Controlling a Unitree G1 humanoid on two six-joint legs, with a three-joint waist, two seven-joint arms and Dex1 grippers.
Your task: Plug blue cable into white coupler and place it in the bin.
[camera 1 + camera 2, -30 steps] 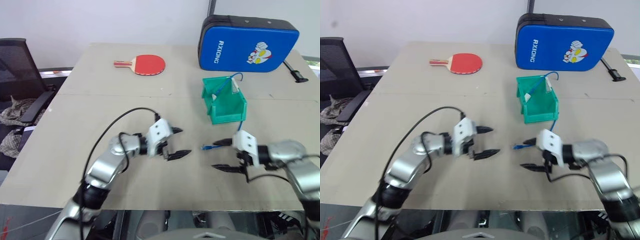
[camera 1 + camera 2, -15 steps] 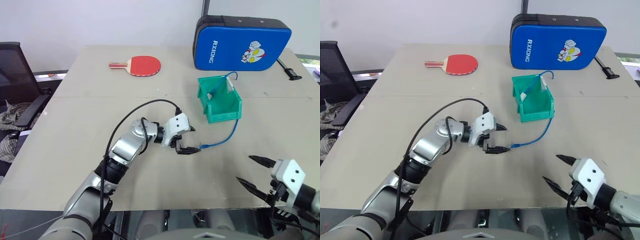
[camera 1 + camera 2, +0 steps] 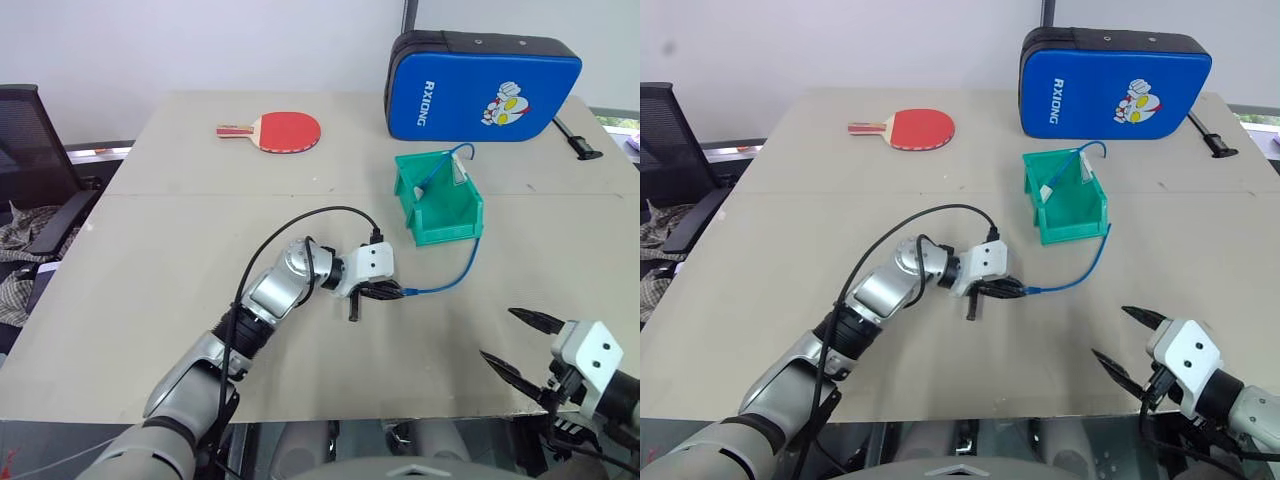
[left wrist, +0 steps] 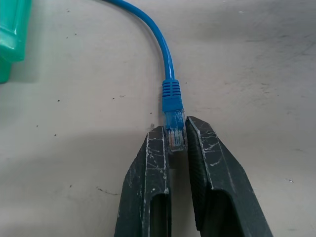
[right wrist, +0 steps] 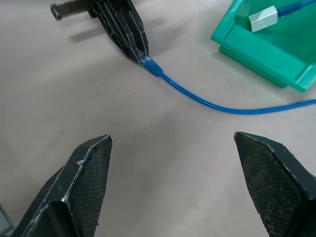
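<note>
The left gripper (image 4: pixel 177 140) has just clamped shut on the blue cable (image 3: pixel 455 277) plug; right gripper (image 3: pixel 520 343), at five o'clock, stays spread, so mating can follow

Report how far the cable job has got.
Done: the white coupler sits inside the bin. In hand: the left gripper is shut on the free plug on the table. Left: plugging that trailing end into the coupler, then placing it in the bin. The right gripper waits open.

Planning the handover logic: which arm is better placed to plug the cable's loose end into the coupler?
Left. The left gripper is shut on the blue cable plug; the right gripper hangs open, apart from it.
</note>
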